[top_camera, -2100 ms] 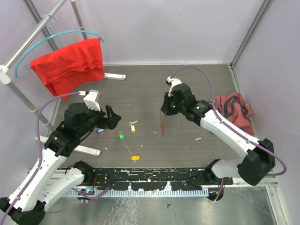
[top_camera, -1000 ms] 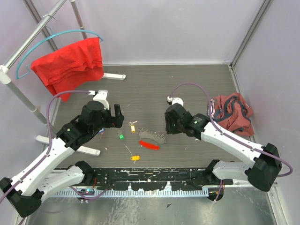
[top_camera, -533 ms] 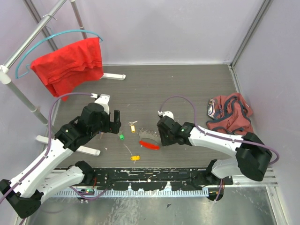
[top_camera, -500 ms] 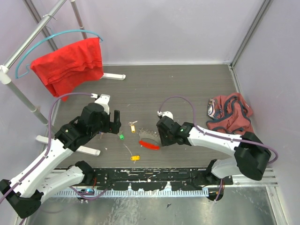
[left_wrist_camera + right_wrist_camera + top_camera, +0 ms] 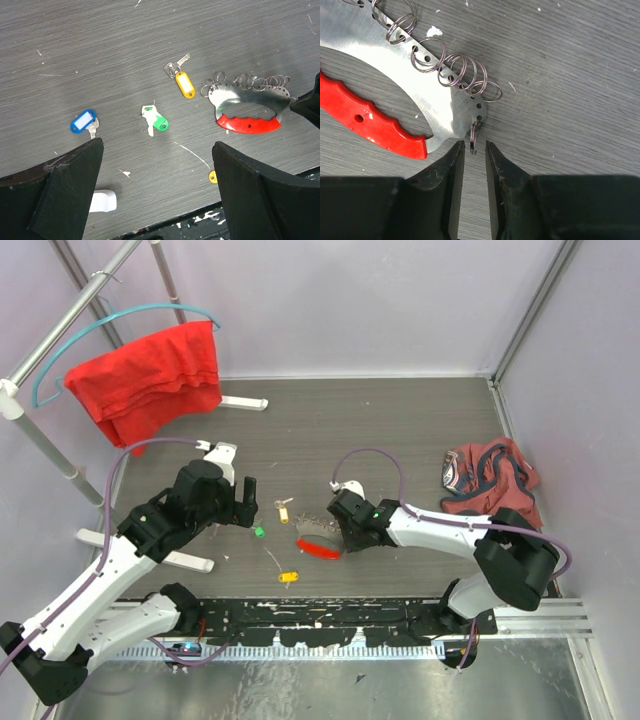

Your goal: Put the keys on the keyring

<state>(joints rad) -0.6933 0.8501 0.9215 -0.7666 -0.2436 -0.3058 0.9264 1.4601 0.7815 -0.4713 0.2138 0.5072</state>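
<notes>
The keyring [image 5: 318, 546], a red bar on a silver plate edged with small wire rings, lies flat on the table; it also shows in the left wrist view [image 5: 248, 109] and fills the right wrist view [image 5: 395, 95]. My right gripper [image 5: 474, 145] is low at its right end [image 5: 340, 533], jaws narrowly apart on either side of one upright small ring [image 5: 473, 139], with gaps visible. My left gripper [image 5: 157, 145] hovers wide open above the keys [image 5: 248, 502]. The keys lie loose: yellow [image 5: 184, 84], green [image 5: 159, 121], blue [image 5: 82, 121], orange [image 5: 288, 577].
A red cloth [image 5: 150, 380] hangs on a hanger from the rack at back left. The rack's white foot [image 5: 185, 560] lies under my left arm. A crumpled reddish garment [image 5: 490, 475] sits by the right wall. A black rail [image 5: 320, 615] runs along the near edge.
The keyring, earlier hanging from my right gripper, now lies on the table. My right gripper has come down to its right end and now has its jaws narrowly apart. The left arm has barely moved.
</notes>
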